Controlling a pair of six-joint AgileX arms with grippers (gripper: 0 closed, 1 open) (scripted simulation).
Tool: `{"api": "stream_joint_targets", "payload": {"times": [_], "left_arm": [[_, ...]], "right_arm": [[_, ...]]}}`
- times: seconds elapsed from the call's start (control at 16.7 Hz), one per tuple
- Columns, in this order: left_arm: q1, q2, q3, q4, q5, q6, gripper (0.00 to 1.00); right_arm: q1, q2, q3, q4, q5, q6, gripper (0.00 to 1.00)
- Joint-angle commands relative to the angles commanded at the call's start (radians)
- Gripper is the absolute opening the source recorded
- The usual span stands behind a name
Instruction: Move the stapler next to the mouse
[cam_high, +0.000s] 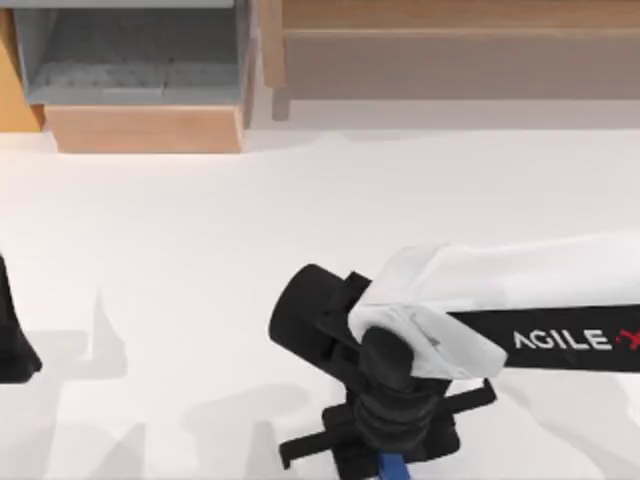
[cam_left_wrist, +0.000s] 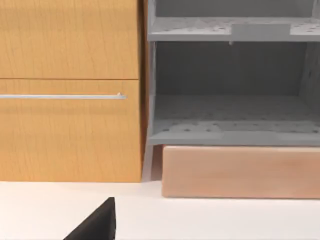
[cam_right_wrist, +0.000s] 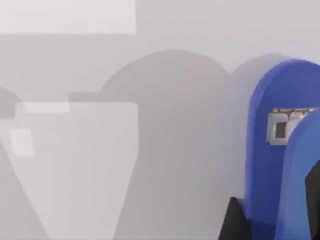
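Right gripper: you have it low at the bottom centre of the top view, wrist pointing down over the stapler; whether its jaws are open or shut, you cannot tell.
Stapler: a sliver of bright blue pokes out under the gripper at the bottom edge of the top view. In the right wrist view it stands close at the right of the frame, rounded blue end, a small metal slot showing.
Table: plain white, crossed by soft grey shadows.
Left gripper: parked at the left edge, mid-height.
Far edge: a grey open shelf unit on a wooden base at upper left; a wooden cabinet with a metal handle beside it.
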Motion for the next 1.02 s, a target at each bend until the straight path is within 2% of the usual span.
{"api": "stream_joint_targets", "payload": {"times": [0.6,1.02], "left_arm": [[0.000,0.000,0.000,0.000,0.000,0.000,1.00],[0.000,0.000,0.000,0.000,0.000,0.000,1.00]], "right_arm": [[-0.002,-0.005,0.002,-0.007,0.005,-0.003,0.00],[-0.002,-0.057,0.058,-0.115,0.004,-0.004,0.00]]}}
